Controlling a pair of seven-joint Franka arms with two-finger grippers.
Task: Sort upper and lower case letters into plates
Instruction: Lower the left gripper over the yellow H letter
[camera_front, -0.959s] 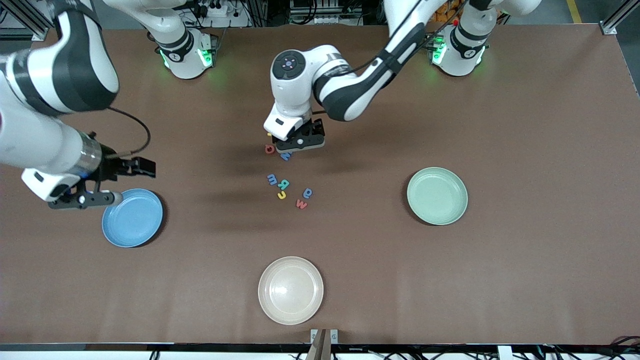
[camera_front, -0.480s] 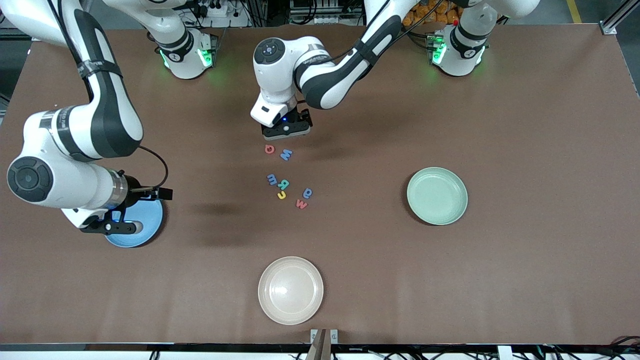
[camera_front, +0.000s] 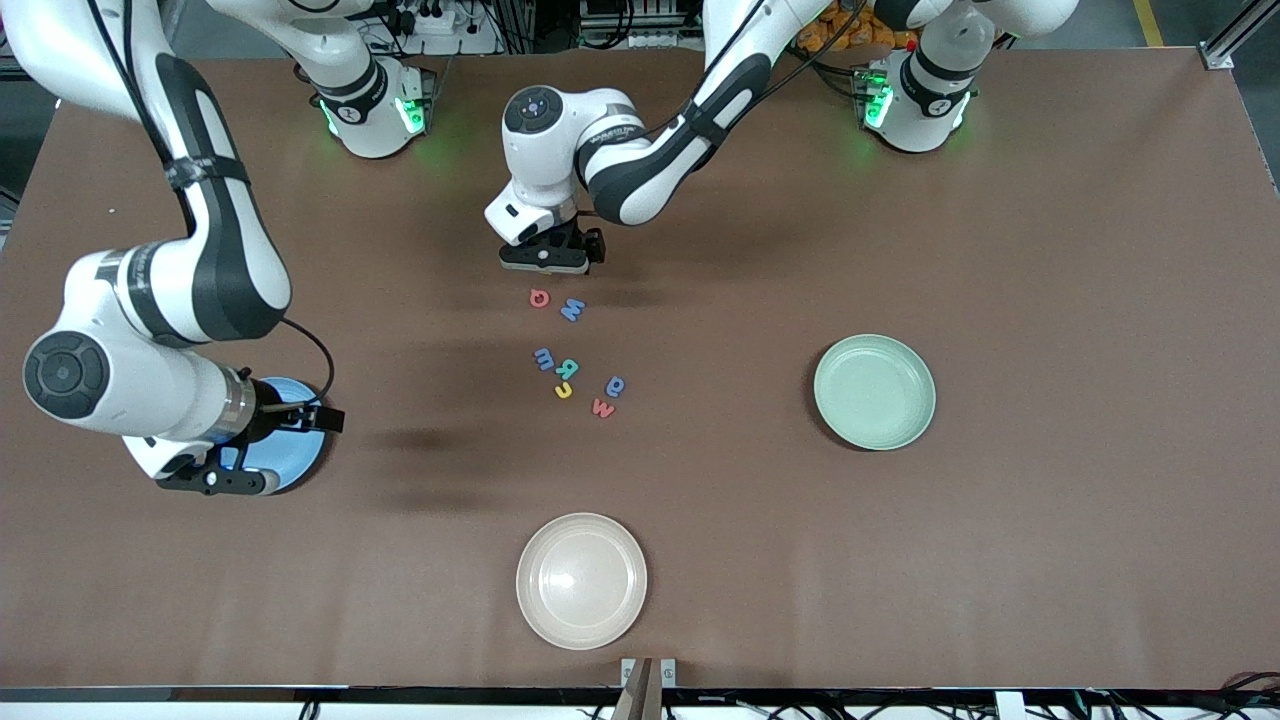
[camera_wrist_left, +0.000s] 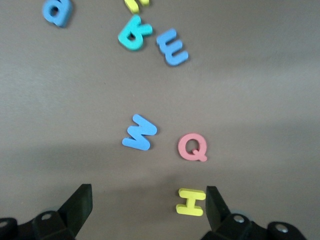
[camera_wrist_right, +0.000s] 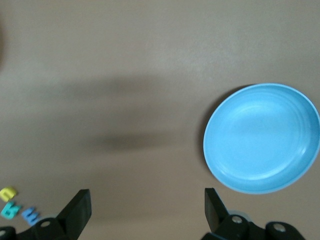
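Left gripper (camera_wrist_left: 146, 210): fingers spread, empty, over yellow H (camera_wrist_left: 190, 202), which only its wrist view shows.
Right gripper (camera_wrist_right: 146, 210): fingers apart, empty, over light blue plate (camera_wrist_right: 262, 138).
Pale green plate (camera_front: 874, 391): toward the left arm's end.

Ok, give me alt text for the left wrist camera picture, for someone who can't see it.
The left claw, open and empty, hangs over a brown table with a yellow H between its fingers. Just past it lie a pink Q and a blue W. Farther off are a blue E-like letter, a teal R and another blue letter.
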